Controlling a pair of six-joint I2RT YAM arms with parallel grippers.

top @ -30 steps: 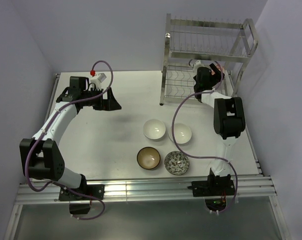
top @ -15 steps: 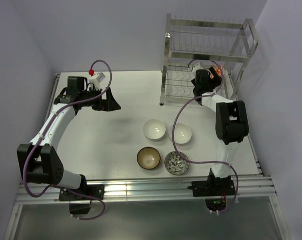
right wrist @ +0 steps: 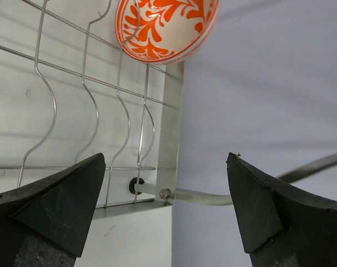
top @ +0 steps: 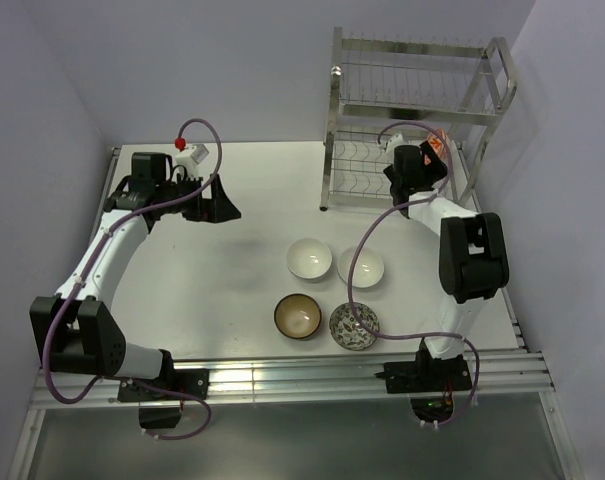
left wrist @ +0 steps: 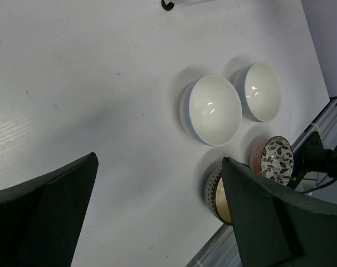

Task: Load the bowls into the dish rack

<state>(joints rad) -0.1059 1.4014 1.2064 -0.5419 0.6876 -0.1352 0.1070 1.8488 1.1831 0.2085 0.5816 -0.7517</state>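
At the far right of the table [top: 202, 270], my right gripper [right wrist: 166, 158] is at the lower tier of the dish rack [top: 412, 42]. Its jaws are spread wide with nothing between them.

Rack contents:
- One bowl, the orange-red patterned bowl [right wrist: 165, 28]. It stands on edge against the curved wire slots near the right end of the lower tier, with its patterned inside facing my right wrist camera.
- It sits beyond my right fingertips and apart from them.
- No bowls show on the upper tier in the top view.

On the table, four bowls form a loose cluster in front of the rack, all upright and empty:
- First white bowl [top: 309, 258], on the far left of the group.
- Second white bowl [top: 362, 267], just beside it to the right. I cannot tell whether the two touch.
- Dark brown bowl with tan inside [top: 297, 316], on the near left.
- Grey-white patterned bowl [top: 353, 326], on the near right, close beside the brown one.

My left gripper [left wrist: 160, 161] hangs over the bare table at the far left, well apart from the cluster. Its jaws are fully spread and it holds nothing. All four bowls show toward the right in the left wrist view.
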